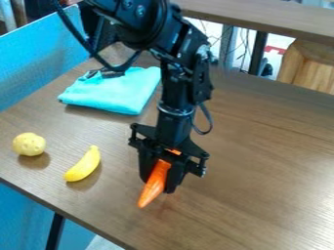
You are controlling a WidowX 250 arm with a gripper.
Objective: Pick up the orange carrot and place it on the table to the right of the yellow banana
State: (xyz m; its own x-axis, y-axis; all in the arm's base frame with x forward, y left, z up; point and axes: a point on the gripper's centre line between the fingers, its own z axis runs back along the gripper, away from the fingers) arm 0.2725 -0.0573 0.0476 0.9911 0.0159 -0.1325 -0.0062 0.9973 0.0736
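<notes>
Gripper: The black gripper (158, 185) is hanging over the middle of the table (261, 171), its two fingers pinching an orange carrot between them.
Carrot: The carrot (154, 185) is sitting between the fingers, its tapered end sticking out below them and pointing near and slightly left; a bit of orange is showing higher up, within the gripper's frame.
Arm: The black arm (186, 68) is coming in from the top edge, reaching down to the gripper.
Banana: A yellow banana (83, 165) is lying left of the gripper, well apart from it, one end pointing far and right.
Potato: A round yellowish potato (29, 144) is resting farther left, near the table's left edge.
Cloth: A folded turquoise cloth (117, 92) is lying on the far left part of the table.
Panel: A blue panel (39, 56) is standing beyond the left edge.
</notes>
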